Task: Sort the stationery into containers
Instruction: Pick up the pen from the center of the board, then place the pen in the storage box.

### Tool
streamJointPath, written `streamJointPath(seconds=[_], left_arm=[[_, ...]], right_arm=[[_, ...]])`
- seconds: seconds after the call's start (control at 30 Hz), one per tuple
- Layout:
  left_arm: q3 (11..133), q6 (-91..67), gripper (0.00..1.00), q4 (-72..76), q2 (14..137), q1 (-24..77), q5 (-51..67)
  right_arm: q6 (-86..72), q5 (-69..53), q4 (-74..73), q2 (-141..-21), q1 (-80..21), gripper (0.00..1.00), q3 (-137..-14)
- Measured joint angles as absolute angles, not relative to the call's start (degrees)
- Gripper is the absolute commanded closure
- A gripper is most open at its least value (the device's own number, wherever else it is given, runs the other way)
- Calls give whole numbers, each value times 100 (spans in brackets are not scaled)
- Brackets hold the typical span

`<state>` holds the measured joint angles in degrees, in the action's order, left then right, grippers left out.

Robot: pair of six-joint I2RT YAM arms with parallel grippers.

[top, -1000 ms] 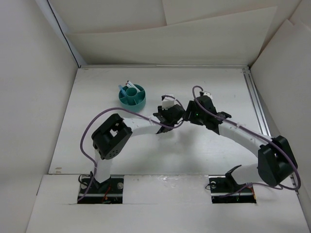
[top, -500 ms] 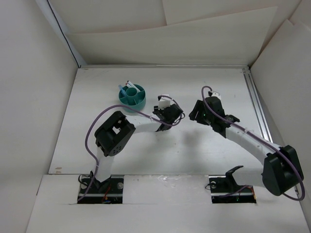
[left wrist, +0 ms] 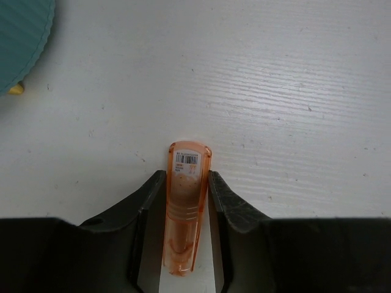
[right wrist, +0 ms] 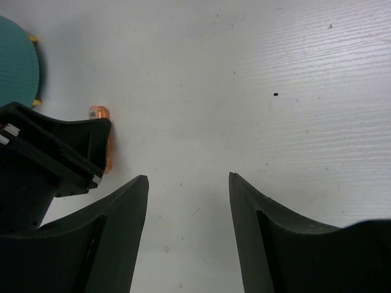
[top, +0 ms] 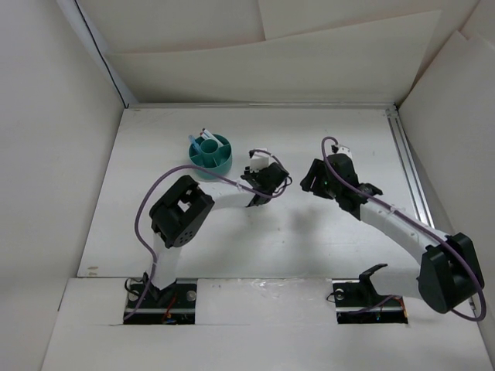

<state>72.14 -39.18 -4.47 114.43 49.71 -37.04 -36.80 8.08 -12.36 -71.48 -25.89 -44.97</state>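
An orange translucent stick [left wrist: 185, 207] with a barcode label lies lengthwise between the jaws of my left gripper [left wrist: 186, 177], which is shut on it, both pads against its sides. In the right wrist view the stick's tip [right wrist: 101, 115] pokes out past the left gripper's black body. The teal organiser bowl [top: 210, 152] stands just left of the left gripper [top: 255, 171] and holds a few white pens [top: 205, 137]. Its ribbed wall [left wrist: 24, 43] shows at the upper left of the left wrist view. My right gripper [right wrist: 188, 177] is open over bare table, right of the left one [top: 309, 183].
White walls enclose the white table on three sides. A metal rail [top: 410, 170] runs along the right edge. The bowl's edge [right wrist: 15, 67] also shows at the far left of the right wrist view.
The left jaws have narrowed onto the orange stick and that gripper has shifted slightly toward the bowl. The right arm pulled back to the right, then held still.
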Motion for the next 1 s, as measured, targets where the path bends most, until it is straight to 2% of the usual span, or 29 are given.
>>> streamJointPath(seconds=[0.13, 0.27, 0.37, 0.47, 0.57, 0.67, 1.0], left_arm=[[7203, -3861, 100, -609, 10960, 4974, -3603], [7345, -3743, 98, -705, 9907, 4816, -3656], [7625, -3704, 98, -508, 9170, 4281, -3741], [7752, -3763, 98, -189, 8737, 3264, -3758], [7752, -3817, 99, -91, 8764, 2237, -3802], [7752, -3806, 100, -97, 9083, 1684, -3990], [7754, -3140, 100, 331, 10012, 1791, -4462]], right_arm=[[-3680, 797, -1232, -7087, -2589, 39, -4473], [-3669, 770, -1173, -6995, -2589, 39, -4414], [-3664, 738, -1133, -6943, -2589, 39, -4403], [-3640, 687, -1081, -6901, -2593, 39, -4403], [-3618, 657, -996, -6869, -2600, 39, -4403], [-3592, 604, -906, -6823, -2615, 39, -4394], [-3555, 456, -652, -6906, -2672, 39, -4320]])
